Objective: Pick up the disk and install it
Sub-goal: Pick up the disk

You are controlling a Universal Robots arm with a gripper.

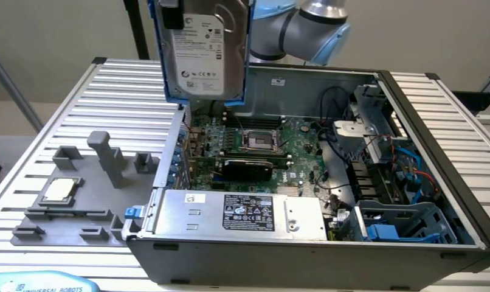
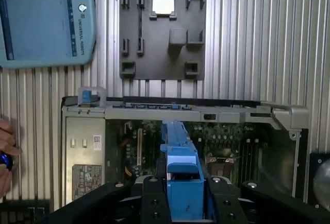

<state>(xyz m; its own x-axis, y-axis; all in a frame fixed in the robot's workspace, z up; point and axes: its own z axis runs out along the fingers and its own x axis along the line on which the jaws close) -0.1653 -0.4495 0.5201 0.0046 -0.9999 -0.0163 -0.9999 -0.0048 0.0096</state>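
Disk (image 1: pixel 203 52): silver-grey drive, white label facing the exterior camera, blue carrier frame along its edges; held upright in the air, touching nothing below, over the far corner of the open computer case (image 1: pixel 439 152) on the exterior view's left

Gripper (image 2: pixel 183 193): closed on the disk; in the wrist view the black fingers (image 2: pixel 153 203) sit on either side of the blue frame, and the disk's narrow edge (image 2: pixel 178 147) points down toward the case interior

Below the disk: motherboard (image 1: pixel 253 146) with its socket and card slots; power supply (image 1: pixel 245 213), silver box with black label, along the near wall; blue-grey plastic bay (image 1: pixel 407 222) in the near corner on the exterior view's right, well apart from the disk; loose cables (image 1: pixel 399 170) between board and bay

Outside the case: grey fixture plate (image 1: pixel 82 201) on the slatted table (image 1: pixel 131 103), a small CPU chip (image 1: pixel 58 190) seated in it; teach pendant (image 2: pixel 46 18) beside the plate; a person's hand (image 2: pixel 6 154) just beside the case wall

Risks, as judged:
- grip is across the disk's faces; a jolt could still let the disk tilt or slip onto the board
- the upright disk hangs close over the case wall; a low sideways move could clip the rim
- cables lie near the bay; they could snag the frame or stop it seating
- a small misalignment with the bay would likely jam the frame
- the hand is close to the work area; sudden arm travel could reach it
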